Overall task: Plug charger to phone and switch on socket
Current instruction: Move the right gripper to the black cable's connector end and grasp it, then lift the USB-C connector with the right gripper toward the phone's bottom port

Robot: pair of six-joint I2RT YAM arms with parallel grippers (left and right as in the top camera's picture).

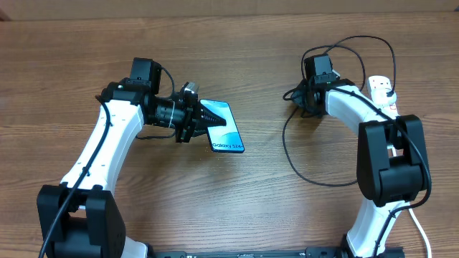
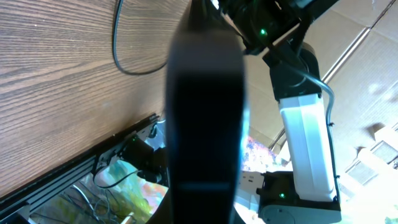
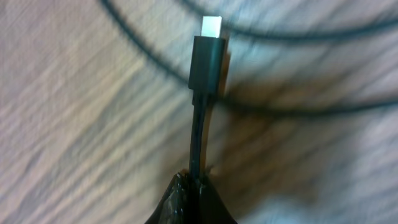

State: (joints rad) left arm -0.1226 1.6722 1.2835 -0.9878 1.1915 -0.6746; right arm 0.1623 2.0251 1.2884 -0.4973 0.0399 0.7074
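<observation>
The phone (image 1: 228,129) is lifted off the table at a tilt, its blue screen up, with my left gripper (image 1: 203,120) shut on its left end. In the left wrist view the phone (image 2: 205,112) is a dark blurred slab that hides the fingers. The charger, a thin black cable (image 1: 284,143), loops across the right half of the table. My right gripper (image 1: 298,99) is shut on the cable just behind its connector (image 3: 206,59), whose silver tip (image 3: 212,26) points away from the closed fingertips (image 3: 186,198). The white socket (image 1: 382,87) lies at the far right, partly behind the right arm.
More of the black cable (image 1: 358,41) curls behind the right arm near the table's back edge. The right arm's white link (image 2: 305,130) and the table's front rail (image 2: 74,180) show in the left wrist view. Bare wood lies between the two grippers.
</observation>
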